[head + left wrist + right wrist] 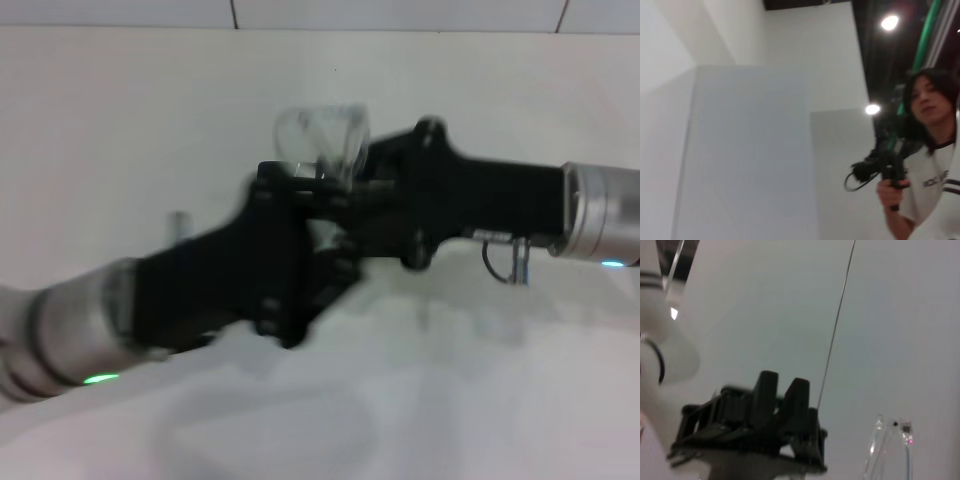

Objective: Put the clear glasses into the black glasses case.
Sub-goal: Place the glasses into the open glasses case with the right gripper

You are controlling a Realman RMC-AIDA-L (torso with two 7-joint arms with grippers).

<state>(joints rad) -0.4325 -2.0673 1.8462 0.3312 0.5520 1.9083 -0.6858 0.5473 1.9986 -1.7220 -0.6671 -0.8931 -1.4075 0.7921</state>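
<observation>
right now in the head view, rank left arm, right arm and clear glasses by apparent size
1. left arm, though nearness to the camera may inflate it
2. right arm
3. clear glasses, above where the arms meet

The white table [470, 400] fills the head view; a black case lies on it, partly hidden behind the grippers.
</observation>
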